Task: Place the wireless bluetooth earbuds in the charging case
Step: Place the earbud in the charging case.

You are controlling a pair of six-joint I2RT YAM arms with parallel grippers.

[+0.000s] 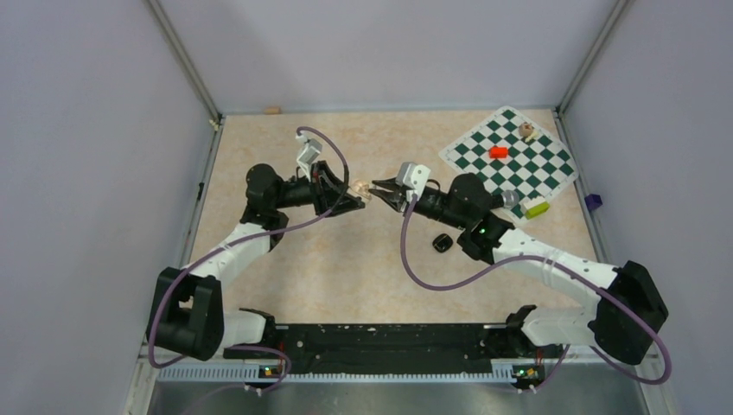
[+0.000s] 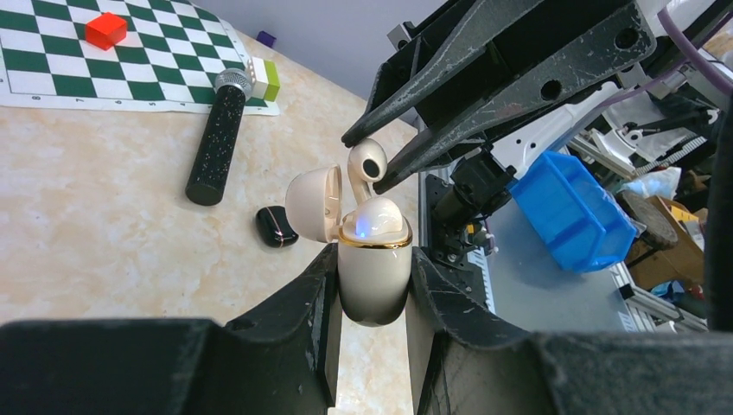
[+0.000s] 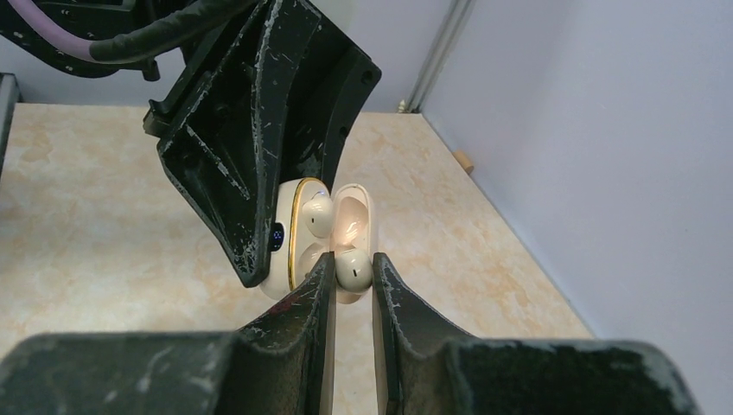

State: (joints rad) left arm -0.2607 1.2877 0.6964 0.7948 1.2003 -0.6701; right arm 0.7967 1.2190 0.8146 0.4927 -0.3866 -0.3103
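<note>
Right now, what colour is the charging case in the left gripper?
The charging case is cream with a gold rim; clearest in the left wrist view.

The charging case and earbud look like smooth, glossy plastic.

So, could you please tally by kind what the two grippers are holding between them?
charging case: 1, lid open, clamped in the left gripper
earbuds: 2, one seated in the case, one pinched in the right gripper
Total: 3
</note>
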